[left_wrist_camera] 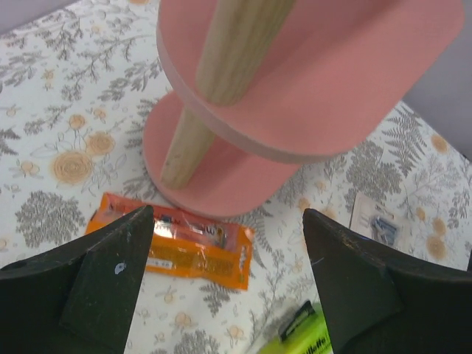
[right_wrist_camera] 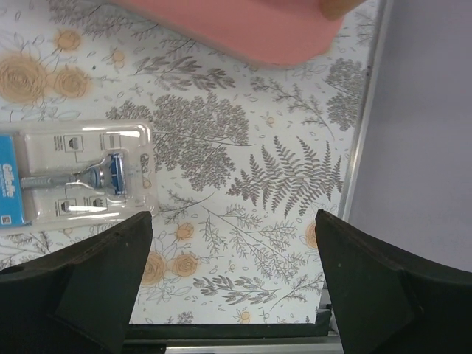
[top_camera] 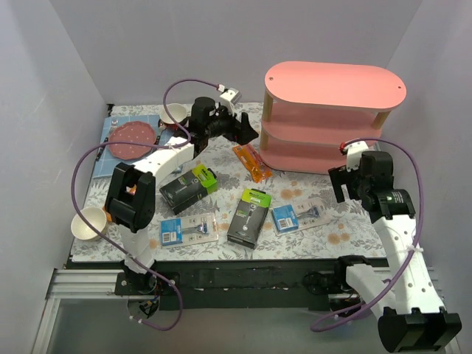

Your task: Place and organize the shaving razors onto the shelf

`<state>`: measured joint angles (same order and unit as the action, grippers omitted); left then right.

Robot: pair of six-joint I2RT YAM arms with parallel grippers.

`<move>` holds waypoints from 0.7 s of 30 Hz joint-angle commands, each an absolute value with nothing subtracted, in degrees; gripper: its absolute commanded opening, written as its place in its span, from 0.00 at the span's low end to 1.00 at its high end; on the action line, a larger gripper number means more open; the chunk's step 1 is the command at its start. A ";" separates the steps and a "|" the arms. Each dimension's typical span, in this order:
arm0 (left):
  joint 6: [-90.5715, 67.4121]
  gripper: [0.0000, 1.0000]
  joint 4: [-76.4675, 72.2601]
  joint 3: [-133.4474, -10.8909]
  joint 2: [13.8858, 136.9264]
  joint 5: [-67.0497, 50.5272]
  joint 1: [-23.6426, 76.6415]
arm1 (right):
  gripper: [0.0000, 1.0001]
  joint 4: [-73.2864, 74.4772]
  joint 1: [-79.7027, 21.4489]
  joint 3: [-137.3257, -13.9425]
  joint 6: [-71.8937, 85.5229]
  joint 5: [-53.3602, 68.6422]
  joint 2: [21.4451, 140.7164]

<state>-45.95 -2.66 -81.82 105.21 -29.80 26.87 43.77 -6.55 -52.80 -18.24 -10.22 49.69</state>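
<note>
While the left fingers [top_camera: 245, 133] hang wide open and empty at the left end of the shelf [top_camera: 335, 110] and the right fingers [top_camera: 341, 184] gape empty at its right front, the shaving razors [top_camera: 248, 216] lie flat on the tabletop [top_camera: 295, 184] before it.

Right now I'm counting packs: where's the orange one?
Top view: the orange pack lies on the table at the left end of the shelf, beside the left gripper.

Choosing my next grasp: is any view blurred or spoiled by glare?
Top external: sharp, evenly lit. Left wrist: the shelf close up, slightly soft; sheen on the orange packet. Right wrist: sharp; white glare streaks on the clear blister pack.
</note>
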 commanded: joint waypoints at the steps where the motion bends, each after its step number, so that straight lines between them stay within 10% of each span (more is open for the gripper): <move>1: -49.30 0.80 -9.49 -90.43 110.02 -31.99 27.42 | 0.98 40.70 -2.12 -55.99 -14.50 -10.81 45.71; 21: -53.79 0.68 -25.75 -101.42 122.52 -34.71 28.30 | 0.98 24.81 15.29 -60.65 -14.15 -1.68 59.05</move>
